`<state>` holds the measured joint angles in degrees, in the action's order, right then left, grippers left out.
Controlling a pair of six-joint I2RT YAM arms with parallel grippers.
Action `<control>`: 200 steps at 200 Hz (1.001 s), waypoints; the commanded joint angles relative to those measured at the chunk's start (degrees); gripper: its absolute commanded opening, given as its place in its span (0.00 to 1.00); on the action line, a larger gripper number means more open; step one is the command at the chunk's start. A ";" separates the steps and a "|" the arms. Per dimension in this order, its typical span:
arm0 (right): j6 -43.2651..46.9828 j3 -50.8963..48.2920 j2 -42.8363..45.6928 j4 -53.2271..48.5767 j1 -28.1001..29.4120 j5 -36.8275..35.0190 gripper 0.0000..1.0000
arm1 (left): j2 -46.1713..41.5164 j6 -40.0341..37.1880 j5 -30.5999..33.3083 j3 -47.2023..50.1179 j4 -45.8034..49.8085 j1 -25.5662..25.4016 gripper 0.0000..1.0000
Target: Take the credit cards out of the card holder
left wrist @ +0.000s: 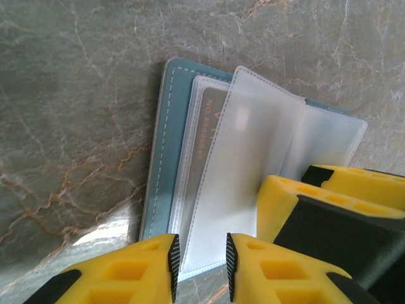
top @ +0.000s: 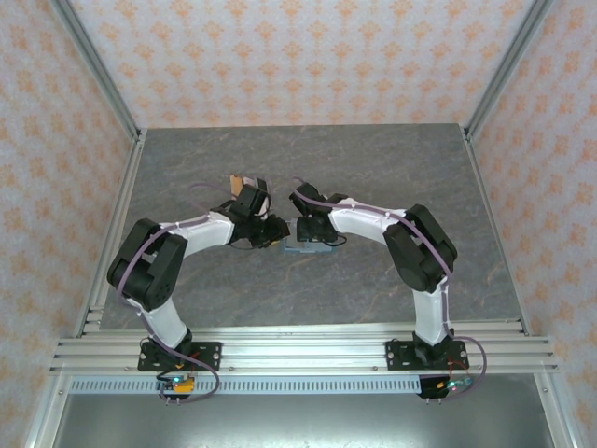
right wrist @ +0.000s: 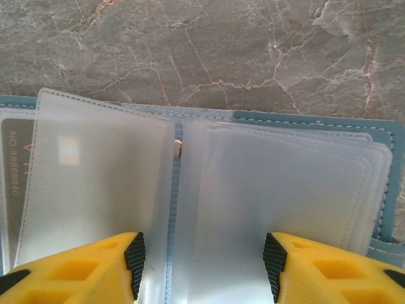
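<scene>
Card holder [top: 308, 246] lies open and flat on the grey marbled worktop [top: 187, 187], near its middle, where your two arms reach in from either side and meet over it. From the left wrist you see its teal cover with pale stitching, and a fan of clear plastic sleeves [left wrist: 253, 145] spread across it. One sleeve close to the cover holds a brown card [left wrist: 205, 126] printed with a number; the same card shows at the far left edge of the right wrist view. Your left jaws stand only a narrow gap apart, with the lower end of the topmost sleeve between the black pads [left wrist: 173, 266]; you cannot tell whether they pinch that sleeve or merely flank it. Your right jaws are partly closed, their pads [right wrist: 135, 259] set one on each side of the card holder's centre crease, over the sleeves; whether they press on the plastic is unclear. The right arm's yellow fingers [left wrist: 288, 196] show from the left wrist too, just beside the left pads, over the sleeves' right half. Beyond the left wrist a small brown and pale thing [top: 240, 181] lies on the worktop, too small to identify
</scene>
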<state>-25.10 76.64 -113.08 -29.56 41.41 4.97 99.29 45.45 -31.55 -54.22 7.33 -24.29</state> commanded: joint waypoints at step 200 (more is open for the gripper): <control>-2.10 -2.80 -1.17 -0.58 -1.85 1.20 0.55 | 5.83 -2.39 -4.93 -4.39 2.05 -1.08 0.28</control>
<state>-25.96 76.16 -112.79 -28.82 40.75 6.46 104.33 44.45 -33.71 -57.30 8.95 -24.77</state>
